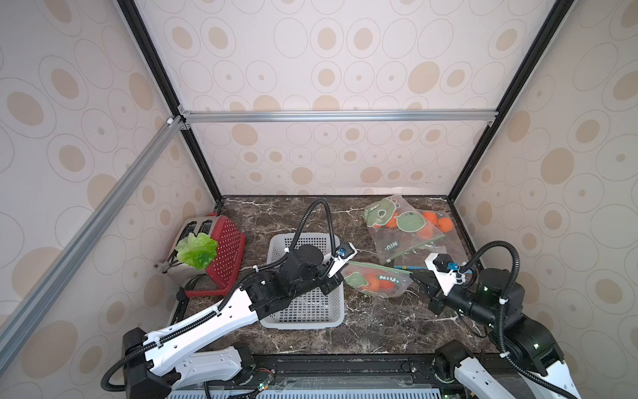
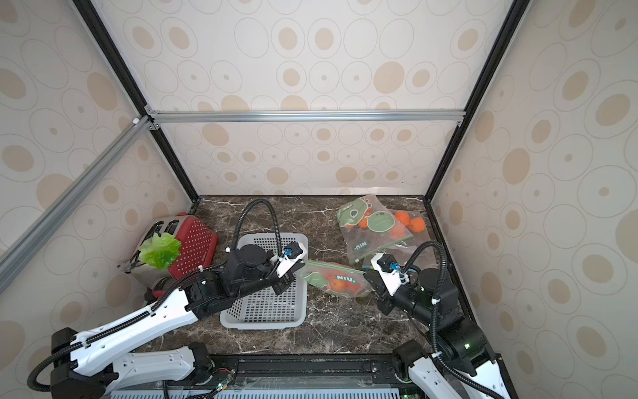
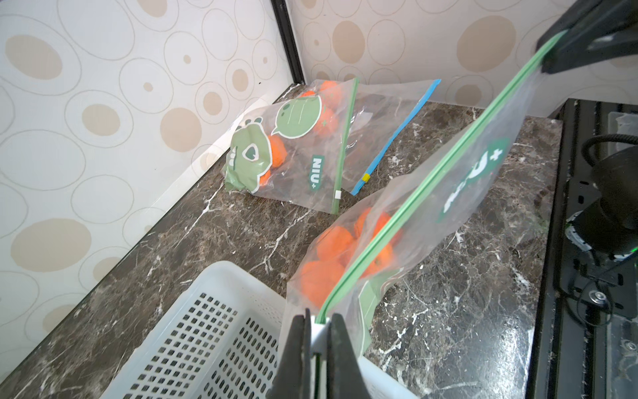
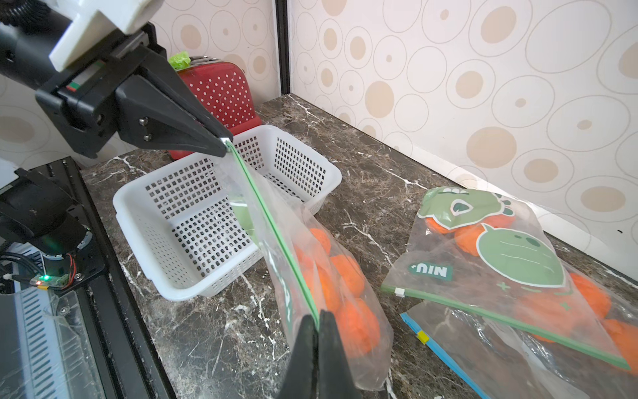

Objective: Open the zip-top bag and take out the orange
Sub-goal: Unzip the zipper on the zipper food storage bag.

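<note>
Nearest the robot's bases, both arms reach forward over the dark marble countertop (image 1: 373, 328) and share one load. The left gripper (image 3: 319, 321) has its jaws pressed together on the white slider (image 3: 319, 333) at one end of a green zip strip (image 3: 431, 179). The right gripper (image 4: 317, 321) is clamped tight on the opposite corner of the same zip-top bag (image 4: 303, 241), right where the strip ends. The strip runs taut and straight between the two grippers, and no gap shows along it, so I cannot tell whether the seal has parted. Below it the clear bag sags toward the marble with several oranges (image 4: 345, 276) bunched in its lower part, and whether it rests on the stone I cannot say. In both top views it sits between the grippers, just right of the white perforated basket (image 1: 300, 324). The left arm crosses above that basket, and its wrist view shows the basket's corner directly beside the bag. Farther back on the right lie two more bags, apart from both grippers. A second bag (image 1: 400, 235) with a green dinosaur print holds oranges of its own. Beneath its near edge is a third bag (image 3: 397, 131) with a blue strip, clear, with oranges in its far part. At the far left, close to the side wall, stands a red dotted toaster (image 1: 224, 255) — a green lettuce leaf (image 1: 196, 250) lies on top of it.
</note>
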Controlling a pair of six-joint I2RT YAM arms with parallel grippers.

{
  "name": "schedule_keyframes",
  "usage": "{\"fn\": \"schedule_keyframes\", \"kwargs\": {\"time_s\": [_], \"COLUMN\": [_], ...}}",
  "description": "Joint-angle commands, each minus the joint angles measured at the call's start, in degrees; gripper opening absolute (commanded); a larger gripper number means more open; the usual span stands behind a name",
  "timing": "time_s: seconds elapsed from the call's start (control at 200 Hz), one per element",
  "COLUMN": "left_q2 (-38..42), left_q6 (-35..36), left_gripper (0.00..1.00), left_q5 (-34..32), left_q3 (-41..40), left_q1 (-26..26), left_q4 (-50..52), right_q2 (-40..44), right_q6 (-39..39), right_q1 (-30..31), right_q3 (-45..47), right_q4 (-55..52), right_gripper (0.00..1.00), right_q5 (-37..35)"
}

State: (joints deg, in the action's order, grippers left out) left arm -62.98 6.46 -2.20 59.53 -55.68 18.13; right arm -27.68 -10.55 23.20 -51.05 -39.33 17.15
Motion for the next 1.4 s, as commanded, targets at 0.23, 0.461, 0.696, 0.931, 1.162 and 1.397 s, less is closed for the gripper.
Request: {"fn": "schedule_keyframes", "kwargs": {"time_s": [0.23, 0.461, 0.696, 0.931, 1.162, 1.397], "left_q2": [1.3, 2.9, 3.7, 4.3, 4.4, 4.8], "left_q6": [-3.5, -6.2, -6.2, -5.9, -4.2, -3.4], "left_gripper": [0.0, 0.0, 0.0, 0.0, 0.0, 0.0], "left_q5": [-10.8, -8.3, -8.0, -5.9, -4.5, -3.0], "left_q3": [5.3, 5.6, 6.6, 4.5, 5.4, 5.2], "left_q1": [2.5, 2.5, 2.5, 2.6, 2.6, 2.6], "left_q4": [13.9, 20.9, 26.1, 24.6, 27.1, 27.9], "right_q2": [-0.1, 0.6, 1.7, 1.5, 0.5, 0.8], "right_q6": [-2.7, -4.4, -5.6, -5.7, -6.0, -6.2], "right_q1": [-0.4, -0.3, -0.3, -0.3, -0.3, -0.3], "right_q3": [-4.1, -4.6, -4.9, -4.5, -5.6, -6.2], "right_q4": [-2.1, -4.3, -7.5, -6.5, -6.7, -7.5], "right_gripper": [0.0, 0.0, 0.0, 0.0, 0.0, 0.0], "right_q5": [-8.8, -7.5, -7.9, -6.4, -7.4, -7.4]}}
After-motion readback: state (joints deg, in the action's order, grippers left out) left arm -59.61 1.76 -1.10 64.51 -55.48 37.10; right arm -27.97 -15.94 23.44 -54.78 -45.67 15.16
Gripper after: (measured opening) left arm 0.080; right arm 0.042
